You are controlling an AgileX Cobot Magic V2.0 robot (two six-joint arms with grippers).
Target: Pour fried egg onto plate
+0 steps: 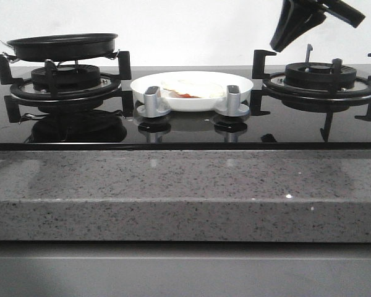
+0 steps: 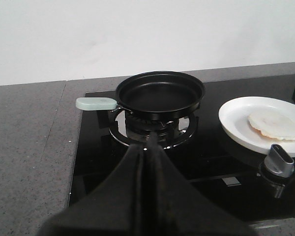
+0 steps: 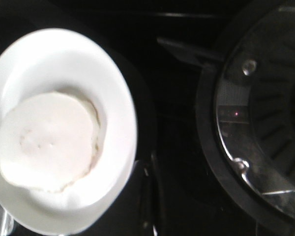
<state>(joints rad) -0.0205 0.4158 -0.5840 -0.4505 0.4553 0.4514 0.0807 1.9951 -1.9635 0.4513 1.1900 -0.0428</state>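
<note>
Left gripper (image 2: pixel 148 147): jaws pressed together, nothing held, parked short of the left burner with open glass ahead. Right gripper (image 1: pixel 295 30): fingers closed, empty, tilted high above the right burner (image 1: pixel 320 77), clear air beneath. Black frying pan (image 2: pixel 160 93) sits empty on the left grate. Fried egg (image 3: pixel 49 141), pale cream disc, lies flat inside the plate (image 3: pixel 51 49) between burners, behind two knobs (image 1: pixel 153 102).

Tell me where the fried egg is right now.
The fried egg lies on the white plate in the middle of the stove in the front view, between the two burners, just behind the two silver knobs; the black pan sits empty on the left burner.
</note>
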